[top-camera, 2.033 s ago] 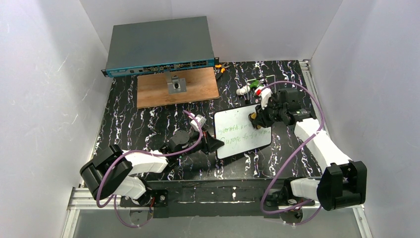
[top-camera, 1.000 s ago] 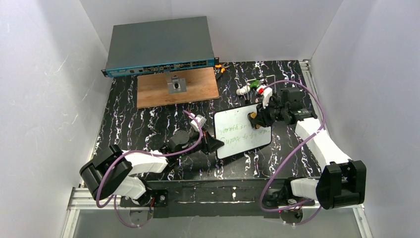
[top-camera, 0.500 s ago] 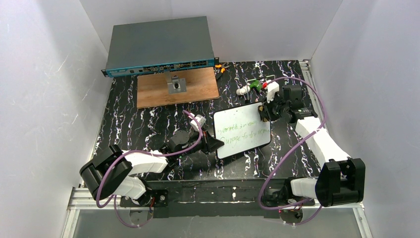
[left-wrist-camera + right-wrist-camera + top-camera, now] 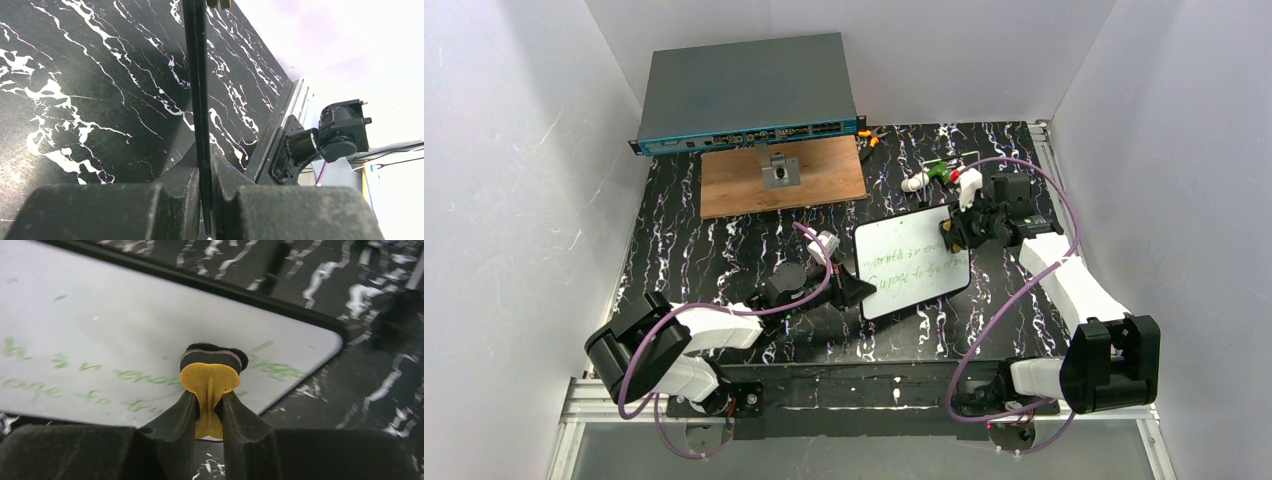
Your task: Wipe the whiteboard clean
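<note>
Your left gripper (image 4: 856, 291) clamps the left edge of the small glossy white whiteboard (image 4: 912, 262), held up right of centre above the black marbled table (image 4: 724, 260). Your right gripper (image 4: 951, 232), barely parted, pinches a yellow, black-felted eraser (image 4: 210, 371) against its green writing.

A glossy white whiteboard (image 4: 904, 296) with a thin dark rim gleams in the air above the smooth black table (image 4: 714, 250) veined white, alongside a yellow plastic-looking eraser (image 4: 207, 377) with a dark felt-like pad, a matt brown wooden board (image 4: 734, 190) and a grey metal-cased switch box (image 4: 744, 85).
</note>
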Robot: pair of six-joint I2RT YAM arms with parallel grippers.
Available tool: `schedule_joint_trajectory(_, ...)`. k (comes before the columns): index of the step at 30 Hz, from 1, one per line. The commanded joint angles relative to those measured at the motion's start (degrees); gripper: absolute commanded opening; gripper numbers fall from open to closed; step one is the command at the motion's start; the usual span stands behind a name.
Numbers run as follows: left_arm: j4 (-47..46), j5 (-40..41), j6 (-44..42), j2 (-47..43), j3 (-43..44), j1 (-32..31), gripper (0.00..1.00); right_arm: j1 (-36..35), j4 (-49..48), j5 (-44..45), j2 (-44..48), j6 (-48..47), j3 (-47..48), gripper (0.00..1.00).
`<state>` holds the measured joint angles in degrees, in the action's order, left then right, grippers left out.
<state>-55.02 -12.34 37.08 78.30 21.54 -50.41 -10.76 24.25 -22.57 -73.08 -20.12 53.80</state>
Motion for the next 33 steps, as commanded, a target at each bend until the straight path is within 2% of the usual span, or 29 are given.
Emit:
schedule_joint_trajectory(1, -1.2, -3.5, -3.0, -1.7, 1.1, -0.7, 0.00, 1.2, -8.7, 12.8, 0.1, 4.7, -0.8, 0.01)
schedule_joint_trajectory(4, -1.6, -3.6, -3.0, -1.5, 1.1, -0.7, 0.00, 1.2, -5.3, 8.5, -0.1, 1.5, -0.4, 0.01)
schedule_joint_trajectory(9, -2.0, -3.7, -2.9, -1.3, 1.0, -0.8, 0.00, 0.8, 7.0, -13.7, -1.0, -9.7, 2.2, 0.01)
schedule_joint_trajectory(11, -1.9, -3.7, -3.0, -1.4, 1.0, -0.7, 0.00, -0.2, 9.3, -18.5, -0.3, -12.3, 2.3, 0.01)
schedule_joint_trajectory(14, -1.9, -3.5, -3.0, -1.7, 0.8, -0.7, 0.00, -0.5, 7.1, -16.9, 0.5, -9.8, 1.8, 0.01)
schedule_joint_trajectory(19, -1.8, -3.5, -3.1, -1.9, 0.7, -0.7, 0.00, 0.0, -2.1, 1.5, -0.1, -1.2, 0.7, 0.01)
schedule_joint_trajectory(23, -1.3, -3.5, -3.3, -2.1, 0.8, -0.7, 0.00, 1.1, -4.5, 6.2, -0.4, -0.4, 0.0, 0.01)
schedule_joint_trajectory(27, -1.6, -3.5, -3.4, -1.9, 0.8, -0.7, 0.00, 1.2, -2.8, 3.2, -0.8, -2.2, 0.0, 0.01)
schedule_joint_trajectory(31, -1.6, -3.6, -3.3, -2.0, 0.7, -0.7, 0.00, 0.8, 2.7, -10.1, -0.4, -6.3, 0.9, 0.01)
schedule_joint_trajectory(33, -1.7, -3.7, -3.5, -1.9, 0.7, -0.7, 0.00, -0.2, 4.0, -13.9, 0.3, -7.9, 0.6, 0.01)
